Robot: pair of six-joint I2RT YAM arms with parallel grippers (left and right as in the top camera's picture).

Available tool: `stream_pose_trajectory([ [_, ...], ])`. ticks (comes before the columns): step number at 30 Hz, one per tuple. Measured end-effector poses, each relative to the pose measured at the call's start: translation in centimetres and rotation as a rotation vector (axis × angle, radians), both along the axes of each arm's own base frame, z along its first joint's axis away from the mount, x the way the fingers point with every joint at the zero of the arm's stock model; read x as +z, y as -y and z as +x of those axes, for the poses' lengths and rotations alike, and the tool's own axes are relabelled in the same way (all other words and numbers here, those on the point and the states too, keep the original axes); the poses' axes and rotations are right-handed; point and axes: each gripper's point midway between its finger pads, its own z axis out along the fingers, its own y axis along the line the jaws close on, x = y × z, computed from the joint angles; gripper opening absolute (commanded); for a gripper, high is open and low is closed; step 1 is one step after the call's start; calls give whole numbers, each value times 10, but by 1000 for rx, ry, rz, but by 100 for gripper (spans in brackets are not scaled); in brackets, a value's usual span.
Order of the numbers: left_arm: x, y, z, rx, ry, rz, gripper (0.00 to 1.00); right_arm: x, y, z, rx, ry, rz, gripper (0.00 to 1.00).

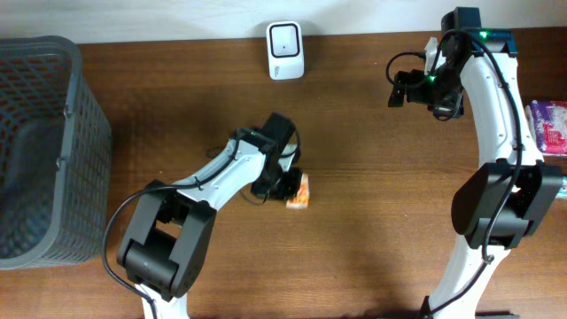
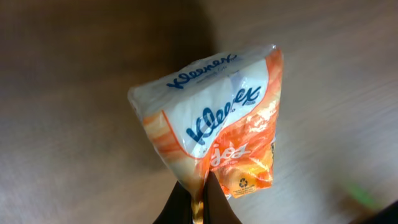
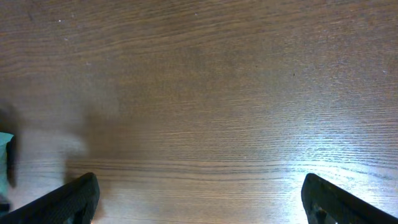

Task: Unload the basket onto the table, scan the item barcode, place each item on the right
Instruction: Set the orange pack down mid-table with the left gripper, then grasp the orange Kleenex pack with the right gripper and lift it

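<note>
An orange and white Kleenex tissue pack (image 2: 214,130) fills the left wrist view; its wrapper edge is pinched between my left gripper's (image 2: 202,202) two black fingers, which are shut on it. From overhead the pack (image 1: 299,191) lies at the table's middle with the left gripper (image 1: 285,183) at its left side. No barcode shows on the visible faces. A white barcode scanner (image 1: 285,50) stands at the table's far edge. My right gripper (image 1: 400,89) hangs at the far right, open, with only bare wood between its fingertips (image 3: 71,199).
A dark grey mesh basket (image 1: 44,151) takes up the left side. A pink and white packet (image 1: 549,126) lies at the right edge. A teal object (image 3: 5,165) peeks in at the left edge of the right wrist view.
</note>
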Motion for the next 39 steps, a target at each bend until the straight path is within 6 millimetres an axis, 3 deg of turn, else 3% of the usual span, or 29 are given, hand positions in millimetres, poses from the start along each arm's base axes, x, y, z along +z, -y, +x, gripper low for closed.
stream_pose_trajectory([
  [3,23,25,46,3,182,-99,8,0,0,0,0,0,0,99],
  [5,35,37,71,11,296,-147,19,0,0,0,0,0,0,99],
  [6,39,40,82,18,346,-155,52,0,0,0,0,0,0,99],
  [7,40,39,86,22,366,-151,70,0,0,0,0,0,0,99],
  [8,40,38,88,28,373,-144,95,0,0,0,0,0,0,98],
  [9,40,37,88,28,376,-138,99,0,0,0,0,0,0,99],
  [14,38,31,82,34,339,-105,99,0,0,0,0,0,0,99],
  [16,49,10,80,67,283,-64,99,0,0,0,0,0,0,99],
  [19,97,-56,83,191,287,22,99,0,0,0,0,-1,0,99],
  [21,113,-103,79,271,296,135,99,0,0,0,0,0,0,99],
  [25,107,-165,67,356,243,336,99,0,0,0,0,0,0,99],
  [28,107,-184,65,378,241,409,99,0,-6,-4,6,-14,36,99],
  [30,107,-189,63,378,240,438,99,6,-27,-5,25,-14,161,99],
  [32,107,-192,61,378,235,456,99,21,-62,-5,71,3,361,99],
  [34,107,-193,61,379,234,461,99,27,-87,-8,146,14,419,99],
  [37,106,-202,54,390,202,480,99,21,-149,-20,327,12,346,99],
  [39,105,-206,45,385,166,496,99,6,-177,-24,346,-1,240,95],
])
